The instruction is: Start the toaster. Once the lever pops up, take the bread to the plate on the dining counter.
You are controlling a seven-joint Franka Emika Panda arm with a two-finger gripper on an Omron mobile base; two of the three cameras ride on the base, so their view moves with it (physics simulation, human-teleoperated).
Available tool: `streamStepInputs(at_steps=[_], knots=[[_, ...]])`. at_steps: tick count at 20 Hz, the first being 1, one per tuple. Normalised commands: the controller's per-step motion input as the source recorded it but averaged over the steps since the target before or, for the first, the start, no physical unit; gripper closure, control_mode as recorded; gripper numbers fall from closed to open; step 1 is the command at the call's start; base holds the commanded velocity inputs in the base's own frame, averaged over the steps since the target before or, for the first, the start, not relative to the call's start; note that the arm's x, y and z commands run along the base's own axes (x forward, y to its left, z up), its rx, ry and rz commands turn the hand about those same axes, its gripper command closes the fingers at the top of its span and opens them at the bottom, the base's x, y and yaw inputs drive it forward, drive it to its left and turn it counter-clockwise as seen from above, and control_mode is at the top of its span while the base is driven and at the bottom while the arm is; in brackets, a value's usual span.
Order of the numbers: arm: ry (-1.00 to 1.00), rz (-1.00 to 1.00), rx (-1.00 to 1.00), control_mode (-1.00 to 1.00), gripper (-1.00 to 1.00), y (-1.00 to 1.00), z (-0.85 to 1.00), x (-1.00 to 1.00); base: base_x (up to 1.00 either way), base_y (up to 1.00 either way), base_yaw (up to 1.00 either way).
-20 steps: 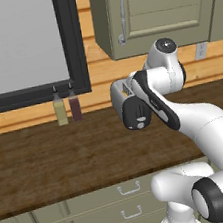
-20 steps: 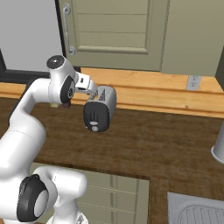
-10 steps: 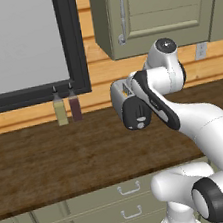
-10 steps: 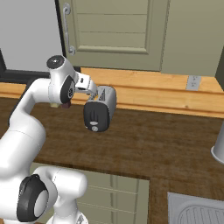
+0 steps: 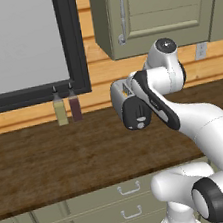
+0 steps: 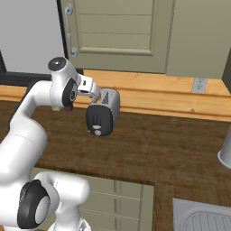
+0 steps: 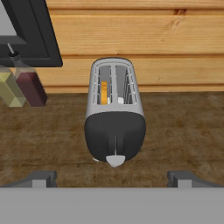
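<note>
Two dark fingertips (image 7: 41, 178) stand wide apart at the bottom of the hand view, so the gripper (image 7: 114, 179) is spread with nothing between its jaws. Above them the toaster (image 7: 114, 118) stands on the dark wood worktop (image 7: 183, 127), its back end close to the wooden wall boards (image 7: 144, 39). Its black end panel (image 7: 114, 138) faces the camera, with a pale tab (image 7: 115, 160) at its lower edge. An orange-tan strip (image 7: 104, 92) shows in the left slot; whether it is the bread I cannot tell. Bare worktop lies open on both sides of the toaster. Two bottles (image 7: 19, 85) stand well to its left, under a black window frame (image 7: 37, 35).
</note>
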Motion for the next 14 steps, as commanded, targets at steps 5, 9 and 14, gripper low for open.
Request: streamStepInputs(at_steps=[5,9,14], knots=[[0.00,0.00,0.00,-1.00,-1.00,0.00,0.00,0.00,0.00,0.00,0.00],[0.00,0.00,0.00,-1.00,-1.00,0.00,0.00,0.00,0.00,0.00,0.00],[0.00,0.00,0.00,-1.00,-1.00,0.00,0.00,0.00,0.00,0.00,0.00]])
